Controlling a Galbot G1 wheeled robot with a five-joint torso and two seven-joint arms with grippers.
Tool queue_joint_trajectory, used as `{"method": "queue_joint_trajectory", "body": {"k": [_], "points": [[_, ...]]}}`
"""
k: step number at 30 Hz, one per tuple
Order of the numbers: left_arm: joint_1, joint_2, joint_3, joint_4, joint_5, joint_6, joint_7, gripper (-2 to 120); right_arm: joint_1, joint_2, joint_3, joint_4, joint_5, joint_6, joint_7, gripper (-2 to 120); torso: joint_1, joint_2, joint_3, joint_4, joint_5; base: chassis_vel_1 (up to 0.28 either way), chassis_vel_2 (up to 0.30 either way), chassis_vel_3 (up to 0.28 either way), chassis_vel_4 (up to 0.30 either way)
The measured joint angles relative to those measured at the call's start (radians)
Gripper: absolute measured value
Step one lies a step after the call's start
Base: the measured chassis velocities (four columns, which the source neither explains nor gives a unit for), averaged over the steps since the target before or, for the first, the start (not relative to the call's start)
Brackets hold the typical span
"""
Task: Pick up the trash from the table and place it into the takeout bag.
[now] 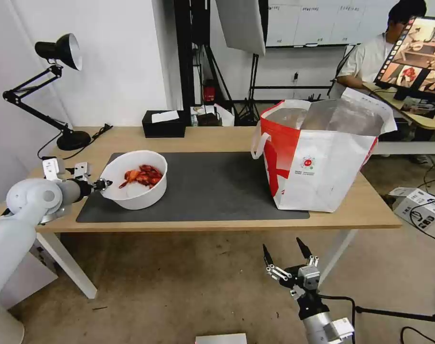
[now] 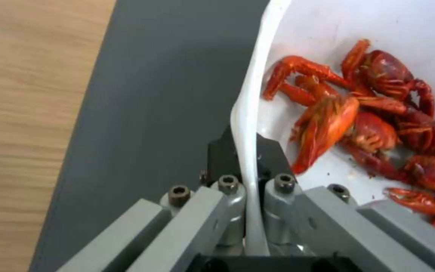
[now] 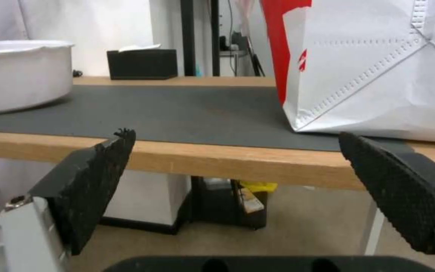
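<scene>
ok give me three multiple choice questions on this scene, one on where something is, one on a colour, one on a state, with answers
1. Where does the bowl sit?
A. on the grey mat
B. inside the bag
C. on the floor

2. What colour are the shells in the bowl?
A. green
B. red
C. blue

3. What is the left hand doing?
A. hanging open under the table
B. shut on the bowl's rim
C. reaching into the bag

Answers:
1. A: the head view shows the bowl on the mat's left end, well apart from the bag.
2. B: the left wrist view shows red shells against the white inside.
3. B: the fingers pinch the white rim from both sides; the right hand is the open one, below the table edge.
</scene>
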Motion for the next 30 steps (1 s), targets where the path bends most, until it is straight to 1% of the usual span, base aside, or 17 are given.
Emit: {"method": "queue_joint_trajectory", "body": {"k": [2,8,11,15,17,18,20,21,22,23,24,25,26,27,28,29,30], "points": [[-0.007,-0.009,-0.003,-0.005,-0.004,-0.001,0.016,0,0.0,0.0,0.0,0.0,0.0,0.0,0.0,100,0.0,0.0,0.0,0.0002,0.0,0.0,0.0,0.0,0.0],[-0.06,-0.026,0.024,-0.02,-0.01,-0.002,0.015,0,0.0,0.0,0.0,0.0,0.0,0.0,0.0,100,0.0,0.0,0.0,-0.0002,0.0001,0.0,0.0,0.0,0.0],[-0.088,-0.029,0.038,-0.027,-0.019,-0.005,0.013,0,0.0,0.0,0.0,0.0,0.0,0.0,0.0,100,0.0,0.0,0.0,0.0001,0.0001,0.0,0.0,0.0,0.0],[-0.145,-0.038,0.07,-0.05,-0.044,-0.011,0.007,0,0.0,0.0,0.0,0.0,0.0,0.0,0.0,100,0.0,0.0,0.0,0.0001,0.0001,0.0,0.0,0.0,0.0],[-0.209,-0.049,0.113,-0.075,-0.074,-0.015,-0.002,0,0.0,0.0,0.0,0.0,0.0,0.0,0.0,100,0.0,0.0,0.0,0.0001,0.0004,0.0,0.0,0.0,0.0],[-0.209,-0.049,0.113,-0.075,-0.074,-0.015,-0.002,0,0.0,0.0,0.0,0.0,0.0,0.0,0.0,100,0.0,0.0,0.0,0.0001,0.0004,0.0,0.0,0.0,0.0],[-0.391,-0.106,0.231,-0.07,-0.126,-0.016,-0.037,0,0.0,0.0,0.0,0.0,0.0,0.0,0.0,100,0.0,0.0,0.0,0.0,0.0002,0.0,0.0,0.0,0.0],[-0.391,-0.106,0.231,-0.07,-0.126,-0.016,-0.037,0,0.0,0.0,0.0,0.0,0.0,0.0,0.0,100,0.0,0.0,0.0,0.0,0.0002,0.0,0.0,0.0,0.0],[-0.448,-0.139,0.268,-0.066,-0.14,-0.016,-0.06,0,0.0,0.0,0.0,0.0,0.0,0.0,0.0,100,0.0,0.0,0.0,0.0,0.0006,0.0,0.0,0.0,0.0],[-0.473,-0.162,0.286,-0.062,-0.148,-0.016,-0.072,0,0.0,0.0,0.0,0.0,0.0,0.0,0.0,100,0.0,0.0,0.0,0.0003,0.0003,0.0,0.0,0.0,0.0],[-0.473,-0.162,0.286,-0.062,-0.148,-0.016,-0.072,0,0.0,0.0,0.0,0.0,0.0,0.0,0.0,100,0.0,0.0,0.0,0.0003,0.0003,0.0,0.0,0.0,0.0],[-0.521,-0.201,0.323,-0.047,-0.164,-0.016,-0.088,0,0.0,0.0,0.0,0.0,0.0,0.0,0.0,100,0.0,0.0,0.0,0.0001,0.0002,0.0,0.0,0.0,0.0],[-0.553,-0.224,0.349,-0.038,-0.176,-0.017,-0.097,0,0.0,0.0,0.0,0.0,0.0,0.0,0.0,100,0.0,0.0,0.0,-0.0001,0.0003,0.0,0.0,0.0,0.0],[-0.553,-0.224,0.349,-0.038,-0.176,-0.017,-0.097,0,0.0,0.0,0.0,0.0,0.0,0.0,0.0,100,0.0,0.0,0.0,-0.0001,0.0003,0.0,0.0,0.0,0.0],[-0.603,-0.252,0.387,-0.03,-0.196,-0.018,-0.115,0,0.0,0.0,0.0,0.0,0.0,0.0,0.0,100,0.0,0.0,0.0,-0.0005,0.0004,0.0,0.0,0.0,0.0],[-0.635,-0.273,0.405,-0.03,-0.208,-0.02,-0.126,0,0.0,0.0,0.0,0.0,0.0,0.0,0.0,100,0.0,0.0,0.0,-0.0004,0.0006,0.0,0.0,0.0,0.0],[-0.635,-0.273,0.405,-0.03,-0.208,-0.02,-0.126,0,0.0,0.0,0.0,0.0,0.0,0.0,0.0,100,0.0,0.0,0.0,-0.0004,0.0006,0.0,0.0,0.0,0.0]]}}
